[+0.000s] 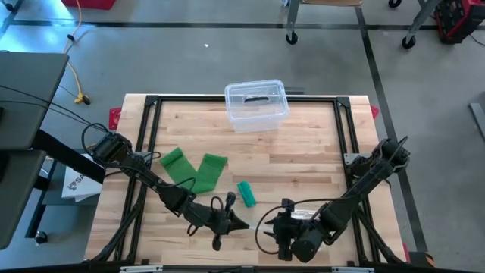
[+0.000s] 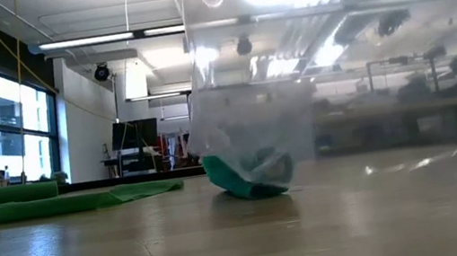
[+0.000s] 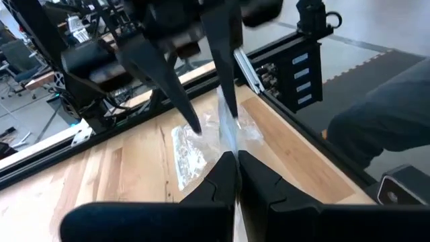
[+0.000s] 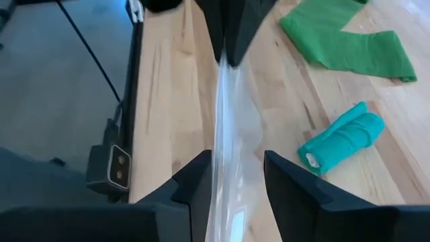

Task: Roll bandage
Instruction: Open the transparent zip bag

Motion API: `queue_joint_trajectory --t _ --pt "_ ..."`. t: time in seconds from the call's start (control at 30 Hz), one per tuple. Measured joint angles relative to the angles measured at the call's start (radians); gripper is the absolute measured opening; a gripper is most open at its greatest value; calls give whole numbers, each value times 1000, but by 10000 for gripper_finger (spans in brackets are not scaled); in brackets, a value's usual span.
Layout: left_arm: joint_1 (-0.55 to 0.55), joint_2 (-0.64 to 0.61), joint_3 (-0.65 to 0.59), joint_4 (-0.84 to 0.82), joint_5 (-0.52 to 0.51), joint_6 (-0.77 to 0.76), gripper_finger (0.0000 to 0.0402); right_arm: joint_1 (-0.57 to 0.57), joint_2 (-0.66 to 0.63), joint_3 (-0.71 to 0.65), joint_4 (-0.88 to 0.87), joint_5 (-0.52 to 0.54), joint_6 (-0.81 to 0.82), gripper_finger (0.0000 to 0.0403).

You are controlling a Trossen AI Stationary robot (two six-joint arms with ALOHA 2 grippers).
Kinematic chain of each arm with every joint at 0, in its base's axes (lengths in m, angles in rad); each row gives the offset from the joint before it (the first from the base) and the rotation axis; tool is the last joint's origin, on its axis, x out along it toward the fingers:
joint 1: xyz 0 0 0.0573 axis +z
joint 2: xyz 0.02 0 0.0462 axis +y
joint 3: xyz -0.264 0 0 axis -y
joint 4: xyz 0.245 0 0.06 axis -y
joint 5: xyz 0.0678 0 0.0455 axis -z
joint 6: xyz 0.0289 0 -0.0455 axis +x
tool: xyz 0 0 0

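Crinkly clear plastic bag [image 4: 225,121] beside rolled teal bandage [image 4: 342,138].

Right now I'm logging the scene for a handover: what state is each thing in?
left gripper: shut on the clear plastic bag.
right gripper: open, fingers either side of the bag.
teal bandage roll: rolled, lying on the table.
green bandage: unrolled, flat.
clear container: lid on.
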Motion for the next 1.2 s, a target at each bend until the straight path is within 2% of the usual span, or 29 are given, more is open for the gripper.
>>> queue_joint_trajectory --t 0.33,0.57,0.83,0.97,1.1,1.2 --pt "0 30 0 9 1 -9 1 -2 -9 0 3 -2 16 126" --pt "0 32 0 7 1 -24 1 -8 -2 0 -68 0 89 126" --pt "0 32 0 24 1 -26 1 -8 11 0 -118 -9 93 124" --pt "-1 32 0 70 -1 -24 1 -9 14 0 -128 -34 85 96" --pt "1 32 0 123 -18 -31 3 -7 14 0 -128 -48 85 30" --pt "6 32 0 137 -17 -25 25 2 14 0 -122 -50 85 8"
